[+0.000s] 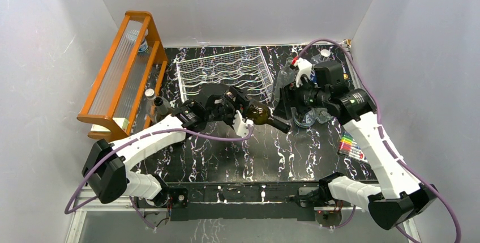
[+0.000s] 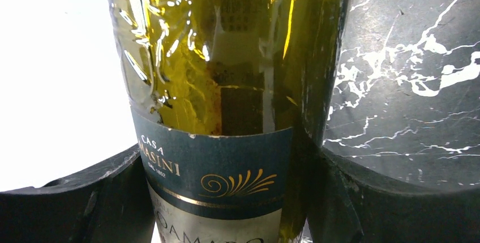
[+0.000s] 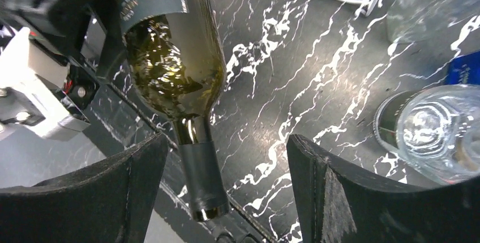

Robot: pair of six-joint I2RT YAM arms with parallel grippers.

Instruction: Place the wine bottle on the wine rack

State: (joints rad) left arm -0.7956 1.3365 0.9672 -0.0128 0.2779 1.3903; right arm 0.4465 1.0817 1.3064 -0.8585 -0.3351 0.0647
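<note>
support for the wine bottle (image 1: 261, 114) is given wholly by the left gripper (image 1: 247, 113), whose fingers (image 2: 85, 203) are closed on the labelled body, one on each side, as shown in the left wrist view. the bottle is held lying nearly level above the table (image 1: 255, 158), just in front of the wine rack (image 1: 223, 73) and not on it, with the neck pointed towards the right arm and tipped a little downward. this lie is judged to suit the rack, since grooves are formed by its wavy wires and a bottle is meant to be rested there on its side. the right gripper (image 3: 223, 141) is spread wide and nothing is held by it; in the right wrist view the capped neck is seen between its fingers (image 3: 362, 197), close to one of them, though whether that finger is touched cannot be told. the arrangement is taken to be a hand-over or a two-armed steadying: a heavy glass bottle gripped only round its middle could swing or slip, so a second hold at the neck would be wanted before it is carried over the rack. clear bottles (image 3: 436, 129) are seen near the right gripper and would have to be avoided. the setting of the bottle into a groove is judged not yet begun.
</note>
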